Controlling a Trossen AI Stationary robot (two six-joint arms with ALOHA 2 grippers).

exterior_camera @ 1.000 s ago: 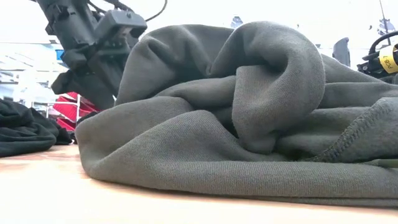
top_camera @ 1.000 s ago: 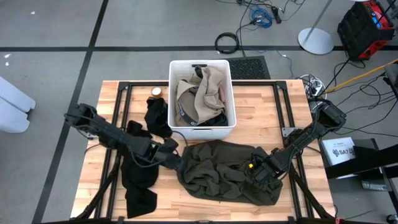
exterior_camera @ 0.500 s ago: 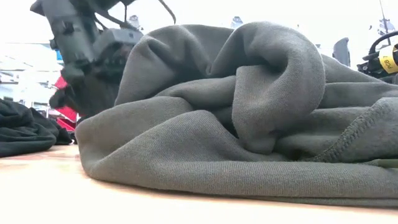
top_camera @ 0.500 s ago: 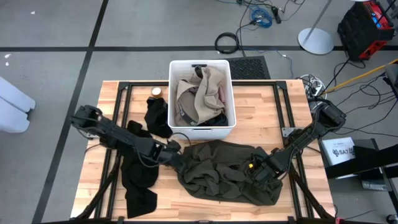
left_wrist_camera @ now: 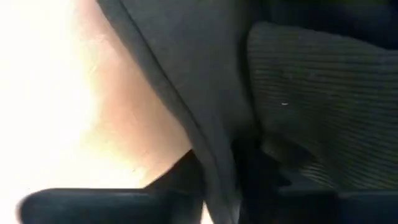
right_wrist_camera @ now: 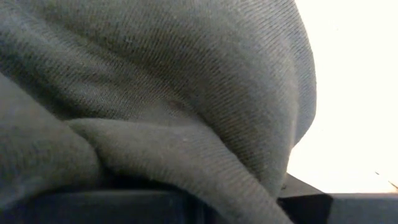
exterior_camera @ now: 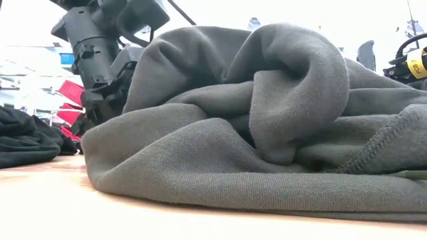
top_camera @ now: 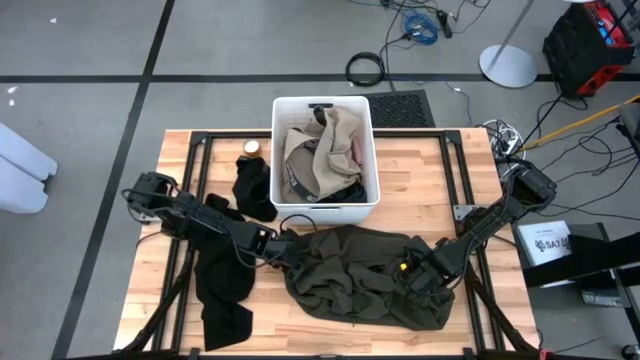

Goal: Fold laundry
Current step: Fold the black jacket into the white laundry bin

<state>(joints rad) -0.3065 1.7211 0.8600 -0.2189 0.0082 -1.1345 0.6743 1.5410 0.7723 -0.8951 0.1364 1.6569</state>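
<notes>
The wooden table (top_camera: 160, 300) is taken up at its front by the crumpled dark olive-grey garment (top_camera: 360, 275), evidently spread there to be folded. Behind it the white bin (top_camera: 325, 208) is filled with beige-tan cloth (top_camera: 325, 155) (pink and navy scraps beside it), while black garments (top_camera: 225, 290) are laid aside to the left. The olive garment's left edge is met by the left gripper (top_camera: 290, 250), cloth between its fingers; a firm pinch cannot be told. The right gripper (top_camera: 412, 282) is narrowed on the right side, fabric apparently gripped to anchor it
</notes>
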